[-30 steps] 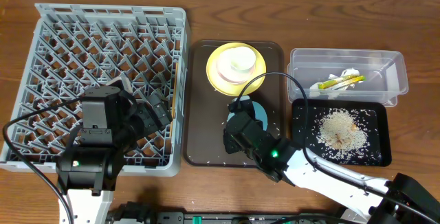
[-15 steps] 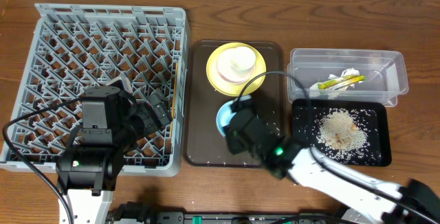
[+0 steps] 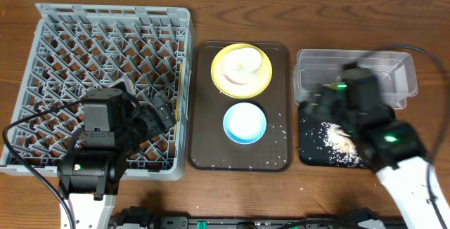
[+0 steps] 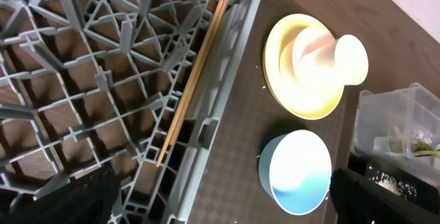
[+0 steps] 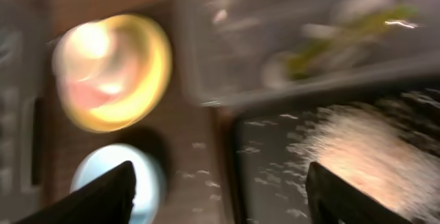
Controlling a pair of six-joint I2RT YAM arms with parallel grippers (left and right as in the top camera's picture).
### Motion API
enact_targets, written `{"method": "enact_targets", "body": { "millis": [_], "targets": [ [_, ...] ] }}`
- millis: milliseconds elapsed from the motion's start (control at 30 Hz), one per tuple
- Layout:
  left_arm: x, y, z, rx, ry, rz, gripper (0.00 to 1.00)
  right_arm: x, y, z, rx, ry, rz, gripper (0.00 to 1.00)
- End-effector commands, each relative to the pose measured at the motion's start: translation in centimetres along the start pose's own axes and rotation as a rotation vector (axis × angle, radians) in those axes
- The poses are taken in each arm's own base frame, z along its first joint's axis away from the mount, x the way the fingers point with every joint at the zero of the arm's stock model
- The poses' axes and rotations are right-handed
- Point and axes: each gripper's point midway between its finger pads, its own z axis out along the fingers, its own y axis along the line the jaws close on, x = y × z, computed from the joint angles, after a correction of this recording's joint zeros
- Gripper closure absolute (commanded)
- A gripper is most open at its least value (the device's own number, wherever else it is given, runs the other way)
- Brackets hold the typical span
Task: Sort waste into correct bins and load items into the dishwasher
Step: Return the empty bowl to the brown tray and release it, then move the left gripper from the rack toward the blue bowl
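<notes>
On the dark brown serving tray (image 3: 204,138), the light blue bowl (image 3: 245,122) stands upright, just in front of the yellow plate (image 3: 264,81), which carries the white cup (image 3: 244,62). Loose rice grains (image 3: 281,132) lie scattered on this tray beside the bowl. The chopsticks (image 4: 196,80) lie inside the grey dish rack (image 3: 112,9), along its right wall. The left gripper (image 4: 227,207) hovers over the rack's front right area, fingers spread wide, holding nothing. The right gripper (image 5: 220,183) hangs above the black tray (image 3: 308,155) and its rice pile (image 5: 371,148), fingers wide apart and empty; the right wrist view is blurred. The clear tub (image 3: 309,64) holds the snack wrapper (image 5: 330,42).
</notes>
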Motion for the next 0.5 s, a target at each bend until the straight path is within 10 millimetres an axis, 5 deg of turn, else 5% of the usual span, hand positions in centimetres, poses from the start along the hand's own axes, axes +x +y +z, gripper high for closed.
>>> {"method": "enact_targets", "body": {
  "millis": [0, 33, 200, 467],
  "targets": [
    [-0.5, -0.1, -0.3, 0.000, -0.016, -0.006, 0.01, -1.2, -5.5, -2.1, 0.117, -0.040, 0.145, 0.11],
    [-0.4, -0.1, -0.3, 0.001, -0.016, -0.006, 0.01, -1.0, -7.2, -2.7, 0.156, -0.036, 0.188, 0.01],
    [-0.5, -0.1, -0.3, 0.000, -0.016, -0.006, 0.01, 1.0, -11.9, -4.5, 0.288, 0.014, 0.314, 0.01],
    [-0.5, -0.1, -0.3, 0.000, -0.016, -0.006, 0.01, 2.0, -12.9, -4.7, 0.325, 0.058, 0.341, 0.01]
  ]
}}
